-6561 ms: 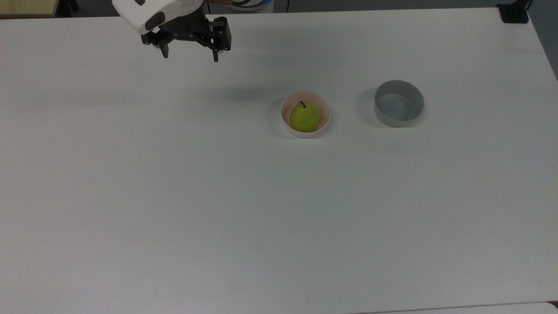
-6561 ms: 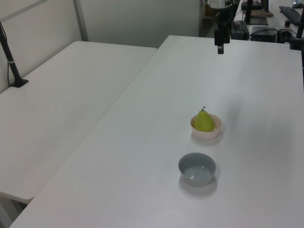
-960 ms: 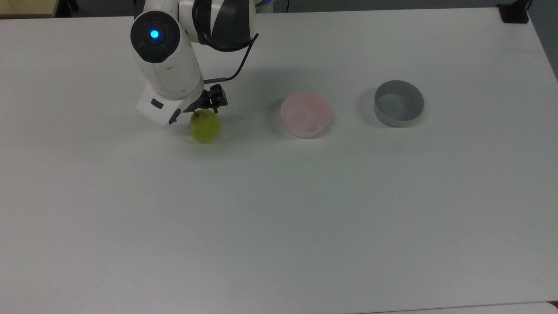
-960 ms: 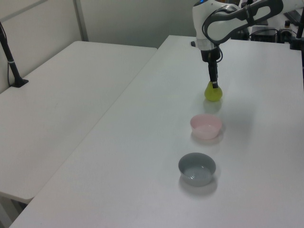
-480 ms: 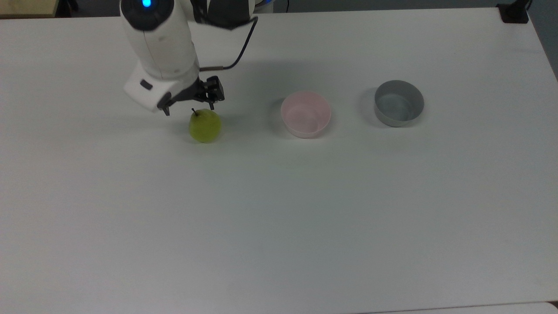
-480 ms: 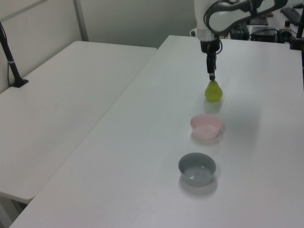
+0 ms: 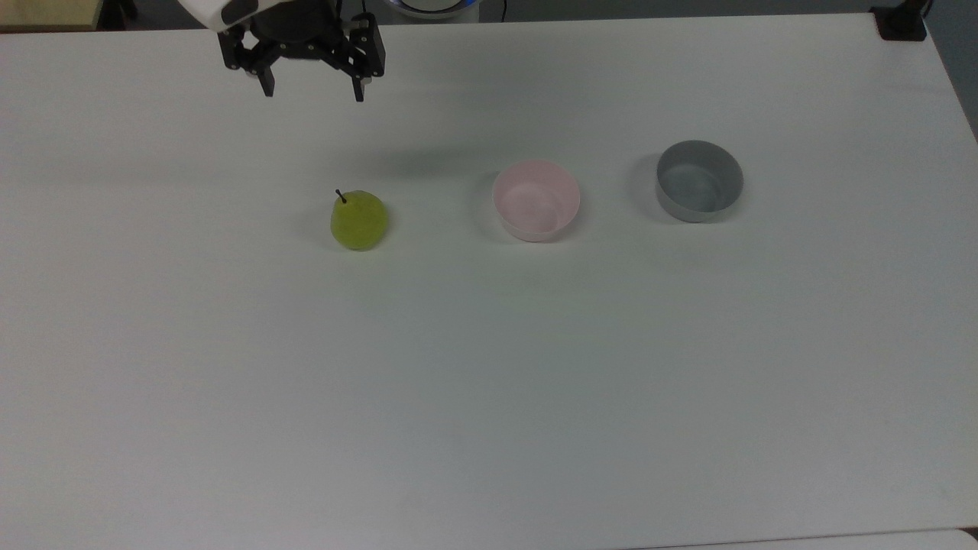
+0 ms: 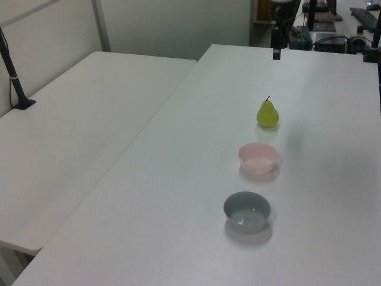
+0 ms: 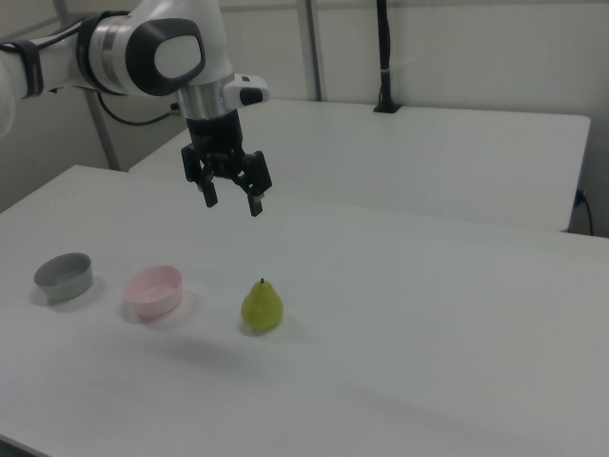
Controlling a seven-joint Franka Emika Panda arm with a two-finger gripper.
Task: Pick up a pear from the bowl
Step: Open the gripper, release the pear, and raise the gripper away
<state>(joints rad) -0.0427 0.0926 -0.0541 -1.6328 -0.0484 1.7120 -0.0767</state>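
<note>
The pear (image 7: 359, 220) stands upright on the bare white desk (image 7: 489, 382), out of the pink bowl (image 7: 535, 200) and well to the top view's left of it, which suggests the fruit has already been lifted out and set down, so the job looks finished. The pink bowl sits empty between the pear and the grey bowl (image 7: 699, 181), the three forming a row across the desk. The end effector (image 7: 311, 88) hangs high above the far edge of the desk, well apart from the pear, its two black fingers spread wide and grasping nothing; in my judgement it is parked clear of the work. The pear is yellow-green, rounded and plump at the base, narrowing toward a short dark stem that leans slightly, with a smooth, faintly mottled skin.
</note>
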